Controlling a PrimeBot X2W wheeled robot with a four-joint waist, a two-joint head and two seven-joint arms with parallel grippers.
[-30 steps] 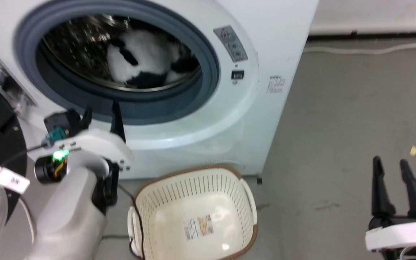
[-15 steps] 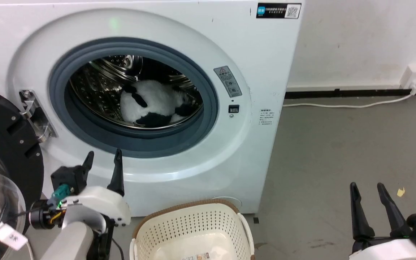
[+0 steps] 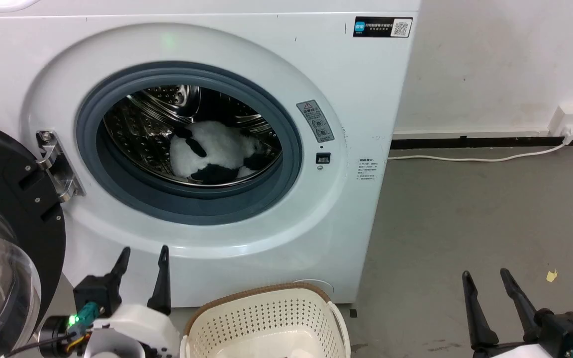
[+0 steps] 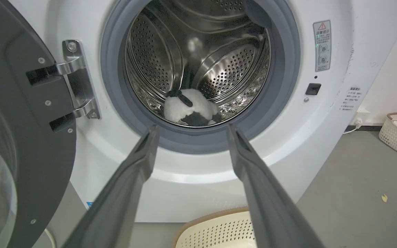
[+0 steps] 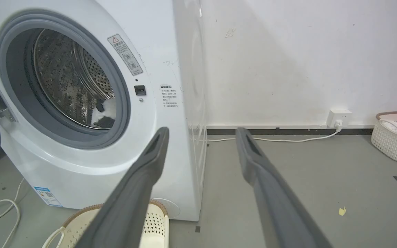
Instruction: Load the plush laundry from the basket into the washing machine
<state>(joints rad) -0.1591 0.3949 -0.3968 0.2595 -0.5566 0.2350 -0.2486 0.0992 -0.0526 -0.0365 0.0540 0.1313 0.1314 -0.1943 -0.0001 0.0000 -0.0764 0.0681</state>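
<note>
The plush panda (image 3: 214, 154) lies inside the steel drum of the white washing machine (image 3: 356, 99); the left wrist view shows the panda (image 4: 190, 112) low in the drum, and the right wrist view catches a sliver of the panda (image 5: 104, 115). The black-rimmed door (image 3: 13, 219) hangs open at the left. The cream basket (image 3: 266, 323) stands on the floor before the washer, its visible part holding nothing. My left gripper (image 3: 142, 251) is open and empty, below the porthole. My right gripper (image 3: 485, 276) is open and empty at the lower right, over bare floor.
A white cable (image 3: 475, 159) runs along the grey floor to a wall socket (image 3: 570, 119) at the right. A second basket (image 5: 396, 136) with coloured items stands by the wall far right. A small yellow scrap (image 3: 551, 275) lies on the floor.
The head camera has tilted upward, so the washer and basket sit lower in view. The panda stays in the drum. Both grippers remain open and empty, lower in the picture.
</note>
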